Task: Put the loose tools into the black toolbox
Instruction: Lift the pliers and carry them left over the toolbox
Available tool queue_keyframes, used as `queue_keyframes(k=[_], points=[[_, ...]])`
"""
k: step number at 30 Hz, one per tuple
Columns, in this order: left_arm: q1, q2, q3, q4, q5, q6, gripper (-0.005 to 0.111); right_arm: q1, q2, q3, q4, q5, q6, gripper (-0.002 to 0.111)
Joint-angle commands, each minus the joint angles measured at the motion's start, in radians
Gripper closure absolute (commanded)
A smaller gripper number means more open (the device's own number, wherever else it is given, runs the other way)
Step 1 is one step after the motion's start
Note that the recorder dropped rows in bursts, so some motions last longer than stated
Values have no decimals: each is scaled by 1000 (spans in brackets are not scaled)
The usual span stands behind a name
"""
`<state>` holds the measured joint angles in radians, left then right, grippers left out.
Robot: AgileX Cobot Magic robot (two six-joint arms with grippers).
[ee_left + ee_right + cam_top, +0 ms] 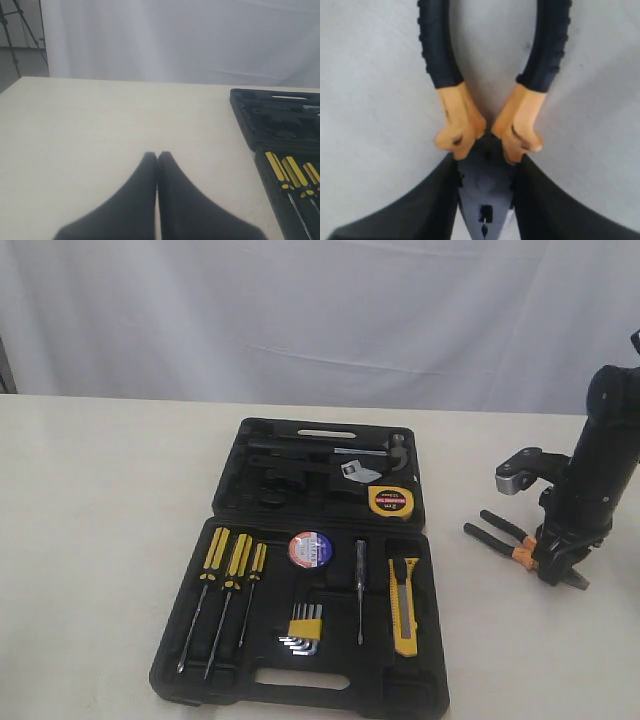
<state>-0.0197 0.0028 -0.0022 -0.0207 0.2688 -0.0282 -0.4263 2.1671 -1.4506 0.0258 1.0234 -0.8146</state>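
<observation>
Gripping the pliers (pixel 465 125) is the step in hand. The right pincer (pixel 486 167) is clamped on the metal head, one finger against each flank just behind the orange collars, while the tool lies flat on the worktop (pixel 100 520). The two black handles splay outward ahead of the pincer, pointing toward the black toolbox (pixel 200 695), which sits well apart on the side of the other arm.

Assessment: the hold is near the pivot, so the long handles will hang forward and may droop or swing on lifting. Recommend a firm squeeze, a straight vertical lift and a slow carry.

The utility knife (pixel 404 605), tape roll (pixel 309 549) and tape measure (pixel 390 502) already lie in the case, all far from the pincer. The pliers appear to be the last loose item. Which recess is meant for them cannot be told, so lower them handles-first into a free dark cavity, clear of the seated tools.

The left pincer (pixel 157 165) is idle, fingers together on nothing.
</observation>
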Motion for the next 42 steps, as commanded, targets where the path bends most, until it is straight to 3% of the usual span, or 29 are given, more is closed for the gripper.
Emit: queue_keyframes(k=[1,19,26,36,42], points=[[-2,-3,2,0,-1,-2,107,0,-1,-2,-9,3,0,109],[-2,-3,2,0,-1,-2,107,29,-147,-150,-5,146,-99,109],[-2,-3,2,0,-1,-2,107,167,-147,-289,-5,170,-206,109],[-2,-3,2,0,-1,-2,107,406,-37,-429,-26,6,-203,109],[-2,-3,2,0,-1,-2,107,507,64,-482,-146,-100,-153,109]])
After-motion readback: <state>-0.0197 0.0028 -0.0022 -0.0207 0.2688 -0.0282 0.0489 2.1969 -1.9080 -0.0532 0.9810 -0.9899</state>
